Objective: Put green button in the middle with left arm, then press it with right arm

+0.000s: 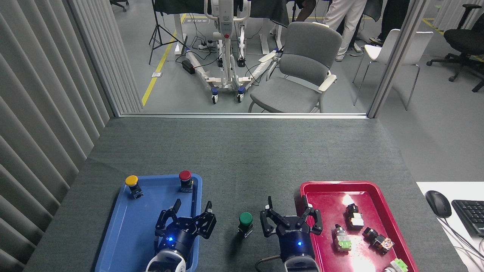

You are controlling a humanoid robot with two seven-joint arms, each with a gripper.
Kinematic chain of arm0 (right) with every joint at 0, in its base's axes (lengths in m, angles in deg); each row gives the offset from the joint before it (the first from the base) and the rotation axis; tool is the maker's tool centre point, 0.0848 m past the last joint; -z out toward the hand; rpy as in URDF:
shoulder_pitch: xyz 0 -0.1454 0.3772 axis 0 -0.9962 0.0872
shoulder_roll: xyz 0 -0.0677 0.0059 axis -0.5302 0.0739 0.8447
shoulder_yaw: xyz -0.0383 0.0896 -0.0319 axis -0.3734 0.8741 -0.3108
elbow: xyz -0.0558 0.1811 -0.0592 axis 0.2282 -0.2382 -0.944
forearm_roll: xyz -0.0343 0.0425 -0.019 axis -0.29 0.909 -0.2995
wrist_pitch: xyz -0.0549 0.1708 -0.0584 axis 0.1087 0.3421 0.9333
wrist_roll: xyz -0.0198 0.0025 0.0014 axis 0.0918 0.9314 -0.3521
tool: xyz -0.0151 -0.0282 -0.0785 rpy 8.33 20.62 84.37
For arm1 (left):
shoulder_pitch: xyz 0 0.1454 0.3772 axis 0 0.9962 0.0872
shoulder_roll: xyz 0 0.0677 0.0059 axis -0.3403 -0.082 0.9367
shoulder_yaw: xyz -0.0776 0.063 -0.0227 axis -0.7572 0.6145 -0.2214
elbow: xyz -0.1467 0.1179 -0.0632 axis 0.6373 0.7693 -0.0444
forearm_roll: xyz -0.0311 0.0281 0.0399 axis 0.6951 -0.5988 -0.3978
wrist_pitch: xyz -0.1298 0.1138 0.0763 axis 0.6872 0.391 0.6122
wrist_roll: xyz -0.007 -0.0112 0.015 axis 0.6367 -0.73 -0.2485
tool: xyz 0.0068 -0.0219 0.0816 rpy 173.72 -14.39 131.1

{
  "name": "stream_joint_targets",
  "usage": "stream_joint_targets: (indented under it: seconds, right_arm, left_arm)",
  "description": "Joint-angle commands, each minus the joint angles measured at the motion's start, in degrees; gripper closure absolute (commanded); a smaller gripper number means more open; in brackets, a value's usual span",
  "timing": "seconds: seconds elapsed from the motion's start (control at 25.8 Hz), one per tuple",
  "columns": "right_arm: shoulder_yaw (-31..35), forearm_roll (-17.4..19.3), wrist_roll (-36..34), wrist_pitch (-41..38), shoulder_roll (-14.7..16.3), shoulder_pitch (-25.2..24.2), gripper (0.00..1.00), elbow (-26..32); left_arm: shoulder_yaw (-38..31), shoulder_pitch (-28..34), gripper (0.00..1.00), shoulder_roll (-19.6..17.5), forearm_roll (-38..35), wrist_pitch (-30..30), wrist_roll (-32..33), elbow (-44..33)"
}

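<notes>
The green button [245, 223] stands upright on the bare dark grey cloth [234, 158] between the two trays, near the table's front. My left gripper [191, 209] is open over the right part of the blue tray [124, 230], left of the button and apart from it, holding nothing. To the button's right, my right gripper [289, 207] is open with its fingers spread wide, close to the button but not touching it.
A yellow button [132, 183] and a red button [185, 178] stand at the far end of the blue tray. The red tray [329, 187] at right holds several small switch parts. A mouse [438, 203] and keyboard [470, 215] lie at far right.
</notes>
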Motion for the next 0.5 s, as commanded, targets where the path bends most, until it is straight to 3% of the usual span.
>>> stream_joint_targets:
  seconds: [0.0, 0.46]
  right_arm:
    - [0.0, 0.1, -0.1, 0.1, 0.1, 0.0, 0.01, 0.0]
    - [0.0, 0.2, -0.1, -0.1, 0.2, 0.1, 0.01, 0.0]
  left_arm:
    - [0.0, 0.0, 0.01, 0.1, 0.1, 0.0, 0.2, 0.2]
    - [-0.6, 0.3, 0.00, -0.7, 0.4, -0.1, -0.7, -3.6]
